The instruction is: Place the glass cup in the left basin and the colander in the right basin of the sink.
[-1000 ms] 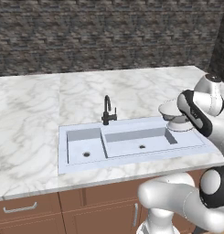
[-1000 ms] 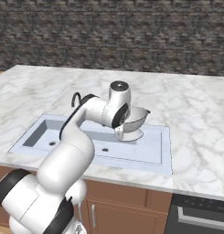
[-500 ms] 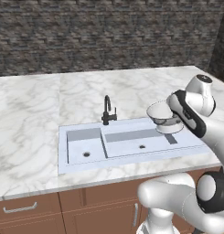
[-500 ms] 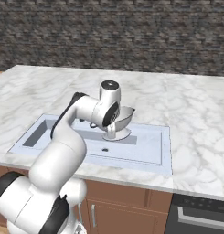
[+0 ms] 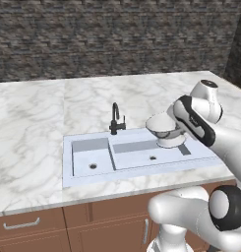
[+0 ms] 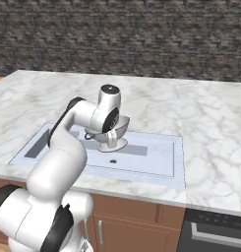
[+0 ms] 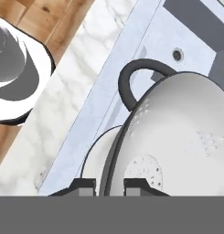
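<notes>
Gripper [image 7: 109, 185] clamped on colander [image 5: 164, 129] rim, one finger each side of wall. Colander held above right basin [image 5: 141, 160], toward its far right end, drain [image 5: 152, 158] below and left. Next: further left, slightly down. Glass cup partly seen on counter at far left; left basin [image 5: 90, 160] empty.
</notes>
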Available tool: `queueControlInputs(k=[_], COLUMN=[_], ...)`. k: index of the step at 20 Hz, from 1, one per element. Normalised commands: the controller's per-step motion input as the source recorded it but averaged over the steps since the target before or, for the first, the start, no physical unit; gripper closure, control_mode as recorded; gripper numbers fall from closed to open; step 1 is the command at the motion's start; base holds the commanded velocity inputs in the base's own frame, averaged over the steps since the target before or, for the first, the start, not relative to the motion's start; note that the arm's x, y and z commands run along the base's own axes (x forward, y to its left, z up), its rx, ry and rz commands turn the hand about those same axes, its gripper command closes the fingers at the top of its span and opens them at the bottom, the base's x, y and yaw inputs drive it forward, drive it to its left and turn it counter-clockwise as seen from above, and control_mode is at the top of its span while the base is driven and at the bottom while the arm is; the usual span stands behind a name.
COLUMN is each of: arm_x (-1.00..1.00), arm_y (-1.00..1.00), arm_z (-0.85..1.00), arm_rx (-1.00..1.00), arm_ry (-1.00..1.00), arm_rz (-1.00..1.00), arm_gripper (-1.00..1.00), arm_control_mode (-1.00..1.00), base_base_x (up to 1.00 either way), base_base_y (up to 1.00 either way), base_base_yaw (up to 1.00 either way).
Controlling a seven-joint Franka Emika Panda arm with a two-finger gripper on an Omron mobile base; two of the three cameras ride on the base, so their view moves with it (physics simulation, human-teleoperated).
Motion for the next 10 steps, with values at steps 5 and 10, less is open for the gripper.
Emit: queueControlInputs(k=[5,10], arm_x=[0.0,0.02], arm_y=[0.31,0.22], arm_z=[0.0,-0.13], arm_rx=[0.01,0.0], arm_ry=[0.05,0.03], arm_rz=[0.14,0.12], arm_gripper=[1.0,1.0], arm_control_mode=[-1.0,-1.0], base_base_x=[0.0,0.0], base_base_y=[0.0,0.0], base_base_yaw=[0.0,0.0])
